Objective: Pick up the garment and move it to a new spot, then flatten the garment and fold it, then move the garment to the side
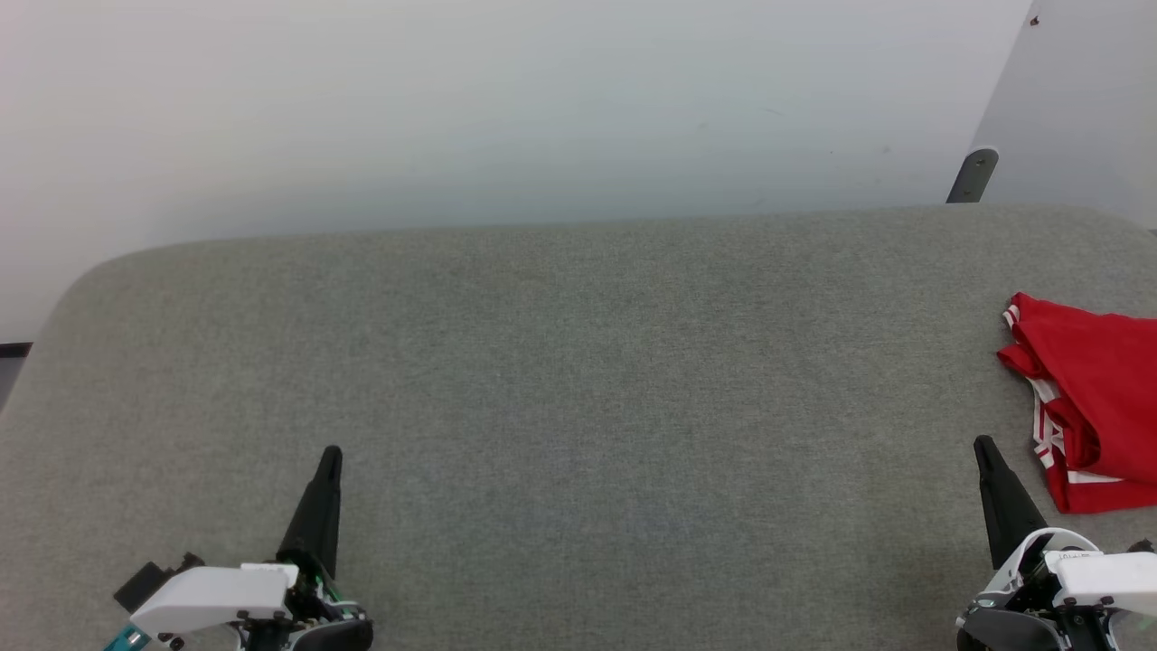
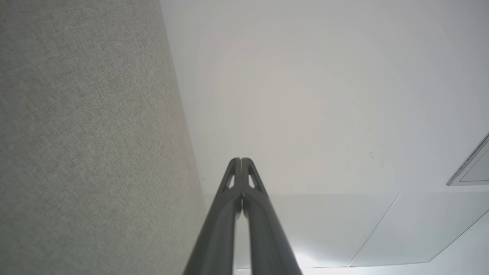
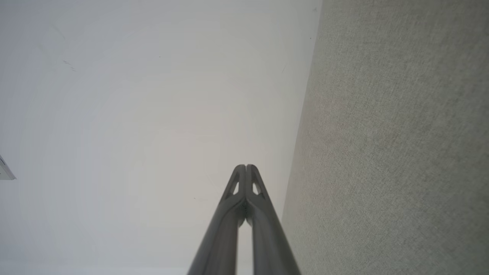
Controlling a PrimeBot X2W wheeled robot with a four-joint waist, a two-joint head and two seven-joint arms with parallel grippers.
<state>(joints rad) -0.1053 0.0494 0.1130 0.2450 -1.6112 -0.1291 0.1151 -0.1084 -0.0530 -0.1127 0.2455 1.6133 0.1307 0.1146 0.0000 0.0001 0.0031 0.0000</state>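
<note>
Grippers, two, low in the head view: left gripper (image 1: 331, 457) and right gripper (image 1: 983, 448), each with its fingers pressed together to one point and nothing pinched between them.

Padded grey surface (image 1: 578, 380): stretches ahead of both grippers to a pale wall (image 1: 506, 99).

Garment (image 1: 1098, 398), red with white striped trim: lies folded into a fairly flat, layered bundle, just to the right of the right gripper and a little ahead of its tip. Its far side is cut off by the picture's edge. What shows runs lengthwise, ahead-and-back, roughly in line with the fingers. It is well apart from the left gripper, so the right arm is much the nearer.

Stage, as a judgement: a folded bundle at the side fits a shirt waiting to be picked up as well as one already set aside.

Dark bracket (image 1: 973, 176): far ahead of the right gripper, against the wall.
</note>
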